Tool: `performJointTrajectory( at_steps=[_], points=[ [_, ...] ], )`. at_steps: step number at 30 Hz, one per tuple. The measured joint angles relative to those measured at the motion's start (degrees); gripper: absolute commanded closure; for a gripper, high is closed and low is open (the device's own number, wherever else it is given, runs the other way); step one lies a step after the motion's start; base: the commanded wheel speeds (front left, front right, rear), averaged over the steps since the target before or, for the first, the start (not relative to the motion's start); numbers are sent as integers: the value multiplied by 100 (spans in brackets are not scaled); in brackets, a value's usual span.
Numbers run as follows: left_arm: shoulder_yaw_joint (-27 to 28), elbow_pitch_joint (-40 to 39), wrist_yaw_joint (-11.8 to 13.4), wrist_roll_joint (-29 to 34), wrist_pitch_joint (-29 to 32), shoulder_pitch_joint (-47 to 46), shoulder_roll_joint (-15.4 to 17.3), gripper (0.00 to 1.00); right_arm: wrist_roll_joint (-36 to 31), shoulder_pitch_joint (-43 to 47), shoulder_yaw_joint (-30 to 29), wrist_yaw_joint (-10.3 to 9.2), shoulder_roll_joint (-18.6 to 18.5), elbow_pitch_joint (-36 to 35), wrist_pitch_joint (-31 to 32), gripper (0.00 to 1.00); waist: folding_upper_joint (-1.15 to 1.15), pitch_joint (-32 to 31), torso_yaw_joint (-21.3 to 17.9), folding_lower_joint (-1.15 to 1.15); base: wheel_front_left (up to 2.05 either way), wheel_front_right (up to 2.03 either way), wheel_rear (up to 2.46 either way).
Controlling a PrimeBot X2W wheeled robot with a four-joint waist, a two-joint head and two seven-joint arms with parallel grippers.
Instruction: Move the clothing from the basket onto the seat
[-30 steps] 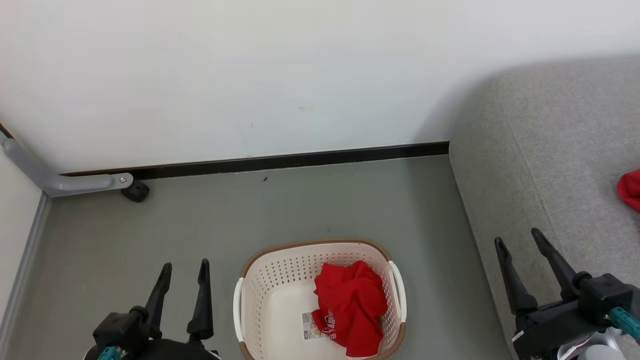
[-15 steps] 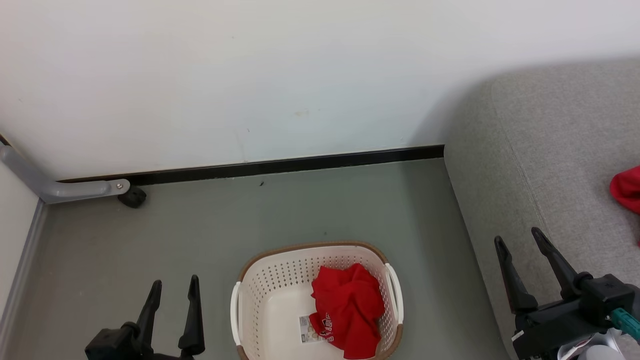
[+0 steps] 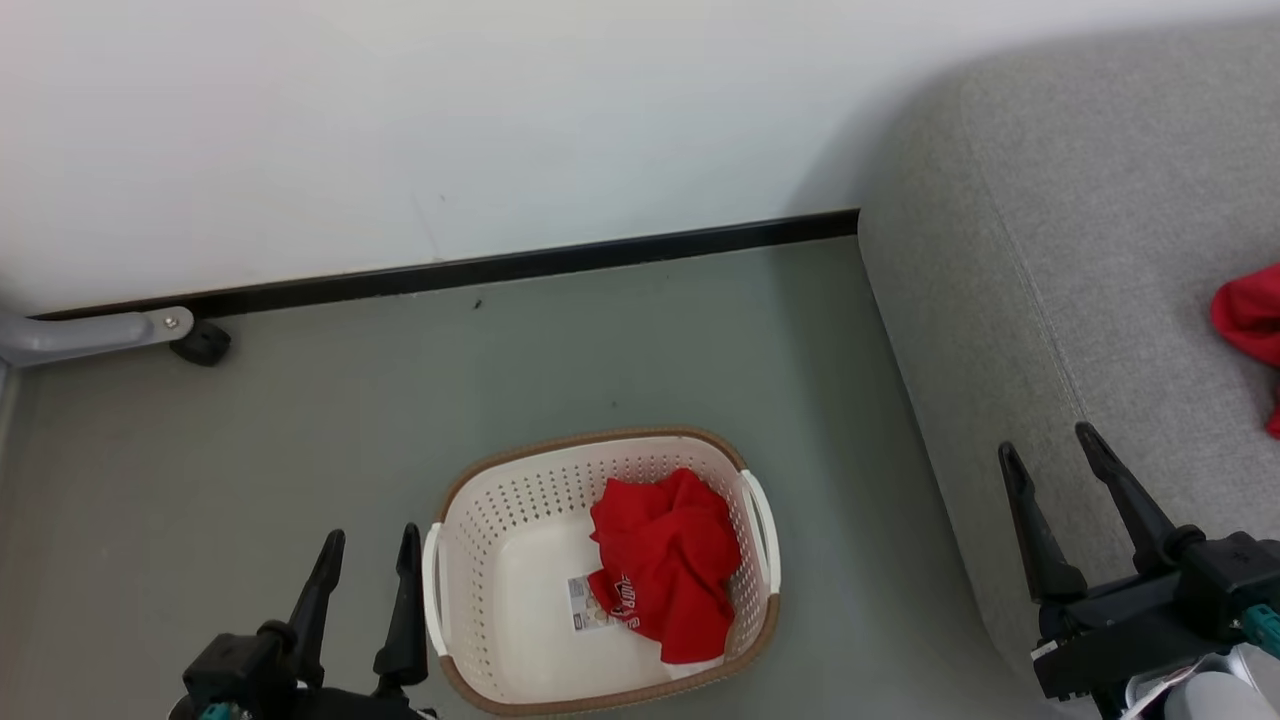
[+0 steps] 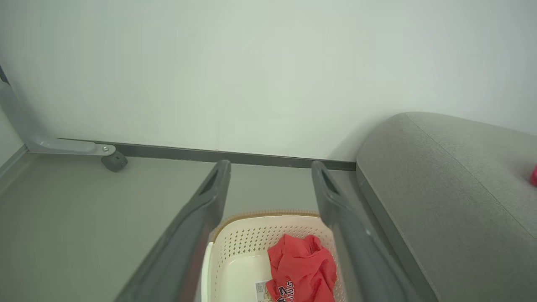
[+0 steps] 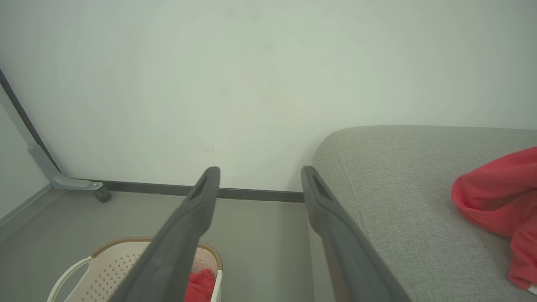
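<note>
While the left gripper (image 3: 372,535) and right gripper (image 3: 1045,440) gape empty, the clothing (image 3: 665,565) lies between them, against the basket (image 3: 500,500) right wall.

The oval plastic laundry basket (image 3: 520,500) is cream-white, its sides dotted with rows of small holes, with a brown rim and white handles — the crumpled fabric garment (image 3: 665,560) in it is bright red with white lettering. The big upholstered sofa seat (image 3: 1050,200) is light grey with a fine woven fleck, the soft garment (image 3: 1245,315) on it the same red; the floor (image 3: 300,450) is dull grey-green, the skirting strip (image 3: 600,258) black.
</note>
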Motion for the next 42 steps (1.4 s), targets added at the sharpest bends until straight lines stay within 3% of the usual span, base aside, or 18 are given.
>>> performJointTrajectory(
  at_steps=[16,42],
  points=[
    [-230,69,-193,66,470,-1060,40,0,-42,-379,-43,-2,73,-365,0,0,0,1171,-622,1,0,0,0],
    [-320,1026,-183,126,1628,-2298,287,0,-77,-854,119,0,556,-502,0,0,1,2844,-1850,0,0,0,0]
  ],
)
